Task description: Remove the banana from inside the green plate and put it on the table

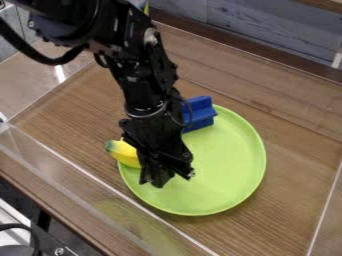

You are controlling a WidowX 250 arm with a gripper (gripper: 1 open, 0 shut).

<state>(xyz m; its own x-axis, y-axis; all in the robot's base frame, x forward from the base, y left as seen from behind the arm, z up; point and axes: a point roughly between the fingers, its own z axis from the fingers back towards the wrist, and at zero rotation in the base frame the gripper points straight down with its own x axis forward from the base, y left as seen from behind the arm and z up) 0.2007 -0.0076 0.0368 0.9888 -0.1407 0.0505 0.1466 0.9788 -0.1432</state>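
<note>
The lime-green plate [230, 165] lies on the brown wood-grain table [80, 105], right of centre. The yellow banana [123, 151] rests on the plate's left rim, and the arm hides its right end. My gripper [163, 176] points straight down over the plate's left half, right beside the banana, with its black fingertips [155, 177] low over the plate floor. The fingers are pressed together, shut. I cannot see whether they pinch the hidden end of the banana.
A blue rectangular block [198, 112] sits on the plate's back rim, just behind my arm. Clear acrylic walls [54, 170] border the table at the front and left. Bare wood stretches left of the plate and behind it.
</note>
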